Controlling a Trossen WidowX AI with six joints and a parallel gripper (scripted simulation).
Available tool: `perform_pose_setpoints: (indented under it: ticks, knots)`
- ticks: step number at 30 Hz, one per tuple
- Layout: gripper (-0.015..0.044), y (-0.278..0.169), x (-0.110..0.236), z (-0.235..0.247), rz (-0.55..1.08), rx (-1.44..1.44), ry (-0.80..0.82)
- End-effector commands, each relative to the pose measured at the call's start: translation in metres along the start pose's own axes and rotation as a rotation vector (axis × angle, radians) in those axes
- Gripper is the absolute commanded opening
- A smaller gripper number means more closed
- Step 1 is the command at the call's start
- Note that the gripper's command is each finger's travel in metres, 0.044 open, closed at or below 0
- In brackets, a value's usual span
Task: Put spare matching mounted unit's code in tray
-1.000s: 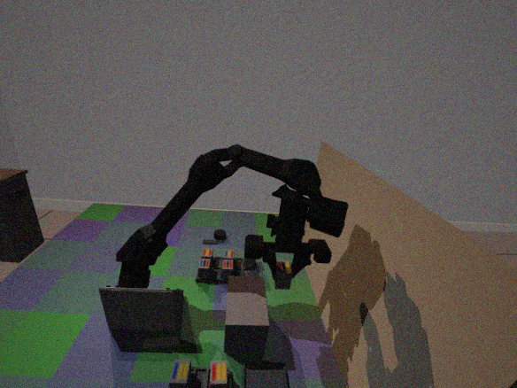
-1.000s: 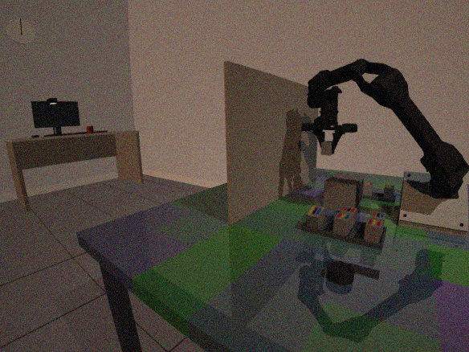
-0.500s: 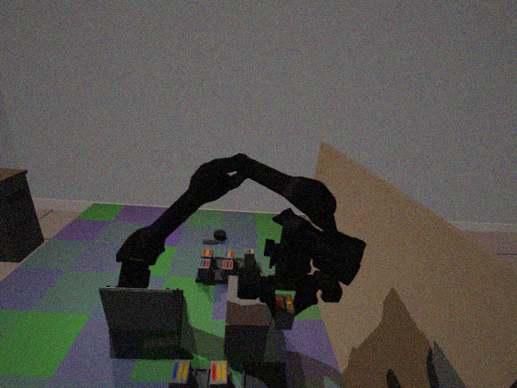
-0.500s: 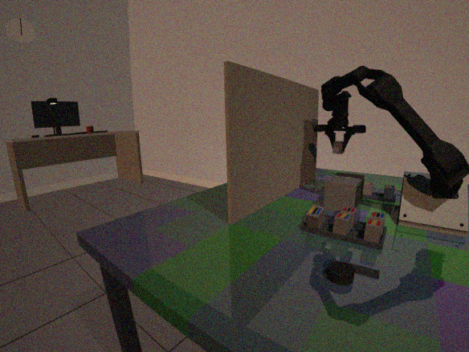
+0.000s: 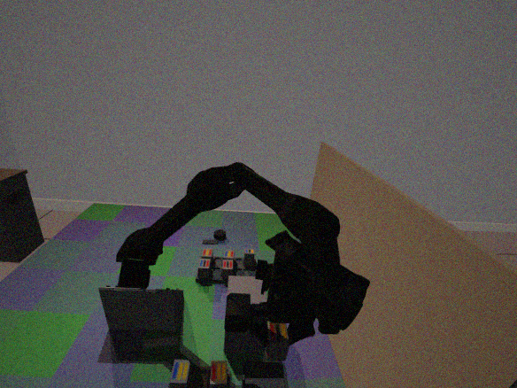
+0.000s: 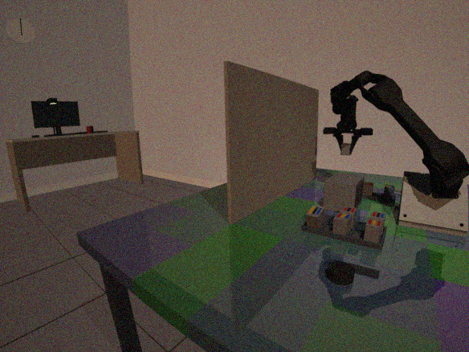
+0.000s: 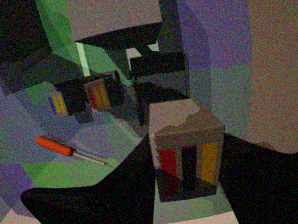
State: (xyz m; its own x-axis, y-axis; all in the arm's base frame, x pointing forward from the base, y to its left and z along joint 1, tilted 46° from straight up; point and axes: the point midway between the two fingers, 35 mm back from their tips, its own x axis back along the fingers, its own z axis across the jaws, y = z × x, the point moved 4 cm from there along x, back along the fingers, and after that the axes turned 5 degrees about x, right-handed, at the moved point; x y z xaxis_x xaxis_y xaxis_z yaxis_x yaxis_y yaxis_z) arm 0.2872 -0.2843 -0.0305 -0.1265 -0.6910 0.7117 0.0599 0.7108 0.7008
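High above the table (image 6: pixel 225 257), gripper (image 6: pixel 347 145) clamps a spare (image 7: pixel 188 157).
Board (image 6: pixel 269 137) stands beside it, apart; air all round.

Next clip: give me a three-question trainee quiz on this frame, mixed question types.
1. True or false: the end effector is shut on a spare block.
2. Which stripe colours show on that block in the wrist view? A) red, dark, yellow B) blue, green, white
3. Fill in: in the exterior view, the held block hangs ___ the table, beside the tall board.

Key: 1 true; 2 A; 3 above.
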Motion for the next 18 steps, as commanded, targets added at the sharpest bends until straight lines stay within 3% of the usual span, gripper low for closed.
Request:
perform_pose_setpoints:
  ticks: [1, 18]
  knots:
    - [0.0000, -0.002, -0.002, -0.001, 0.006, 0.009, -0.001]
    - [0.0000, -0.004, -0.017, -0.004, 0.007, 0.009, -0.002]
